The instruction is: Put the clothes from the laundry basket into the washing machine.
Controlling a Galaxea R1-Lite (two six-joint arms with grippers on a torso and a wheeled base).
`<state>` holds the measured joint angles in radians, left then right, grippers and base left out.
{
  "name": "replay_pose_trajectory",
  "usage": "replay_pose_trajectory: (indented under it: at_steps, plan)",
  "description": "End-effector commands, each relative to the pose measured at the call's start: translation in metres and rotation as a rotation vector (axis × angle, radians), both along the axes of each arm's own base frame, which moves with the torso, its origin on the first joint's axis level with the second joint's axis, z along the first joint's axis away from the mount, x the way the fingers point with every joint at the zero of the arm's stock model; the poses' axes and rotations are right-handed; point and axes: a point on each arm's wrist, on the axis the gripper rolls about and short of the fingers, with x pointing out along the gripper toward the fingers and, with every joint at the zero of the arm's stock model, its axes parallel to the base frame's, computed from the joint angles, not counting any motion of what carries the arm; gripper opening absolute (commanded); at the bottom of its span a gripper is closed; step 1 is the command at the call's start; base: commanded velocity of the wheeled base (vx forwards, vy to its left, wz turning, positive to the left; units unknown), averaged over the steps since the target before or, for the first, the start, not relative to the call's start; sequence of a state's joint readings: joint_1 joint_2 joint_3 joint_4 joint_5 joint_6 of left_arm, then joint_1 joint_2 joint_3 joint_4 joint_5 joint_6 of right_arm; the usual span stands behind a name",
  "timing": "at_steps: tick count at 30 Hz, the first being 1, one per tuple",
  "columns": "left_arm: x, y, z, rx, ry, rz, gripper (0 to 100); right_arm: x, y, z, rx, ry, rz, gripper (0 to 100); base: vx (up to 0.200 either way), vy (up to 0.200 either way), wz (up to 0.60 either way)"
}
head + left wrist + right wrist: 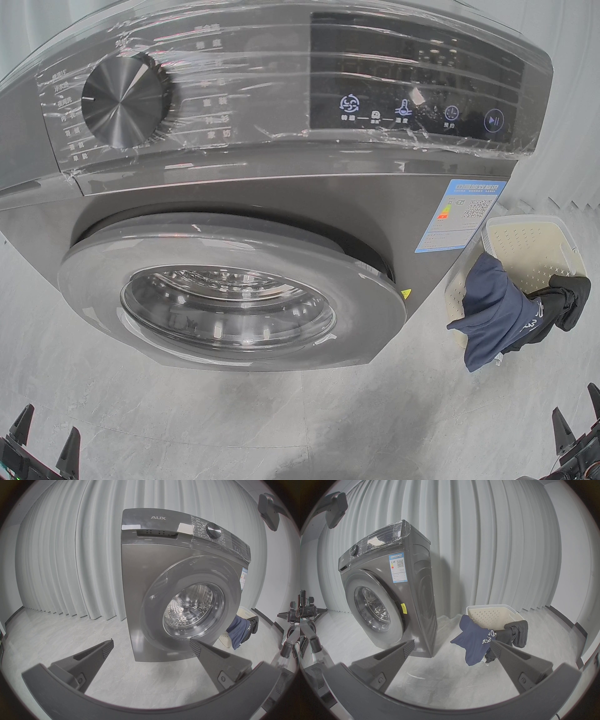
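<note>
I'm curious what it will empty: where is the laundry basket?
The laundry basket sits on the floor at the head view's right, beside the washing machine, dark clothes draped over its rim.

Left gripper (150, 641): two dark grey, wedge-shaped fingers (89, 659) are being shown, each tapering to a blunt point. Fine ribbing is being seen on the inner pads (107, 648) near the tips. One round screw (80, 679) is being noted at the base of each finger. A curved dark grey bracket (150, 706) is being seen behind the fingers.

Right gripper (452, 642): an identical build is being recorded.

In the head view, black pointed fingertips (70, 440) are being seen at 8 and 4 o'clock.
</note>
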<state>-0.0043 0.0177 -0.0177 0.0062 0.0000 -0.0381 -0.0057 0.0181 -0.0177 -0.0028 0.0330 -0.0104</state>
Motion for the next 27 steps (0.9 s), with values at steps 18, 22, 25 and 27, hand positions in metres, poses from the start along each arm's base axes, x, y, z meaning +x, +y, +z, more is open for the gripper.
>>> replay_pose_trajectory:
  at_steps: [18,22,25,27]
  plan:
    - [0.0001,0.0000,-0.0039,0.003,0.001,0.000,100,0.0005,0.0000,-0.0051,0.001,0.007,0.002,100,0.000,0.178,0.00]
    - [0.0001,0.0000,-0.0039,0.004,0.001,0.000,100,0.0006,0.0001,-0.0052,0.006,0.010,-0.001,100,0.000,0.000,0.00]
    - [0.0001,0.0000,-0.0039,0.004,0.001,0.000,100,0.0006,0.0001,-0.0052,0.006,0.010,-0.004,100,0.000,0.000,0.00]
    - [0.0001,0.0000,-0.0039,0.006,0.001,0.000,100,0.0005,0.0000,-0.0051,0.003,0.007,0.000,100,0.000,0.000,0.00]
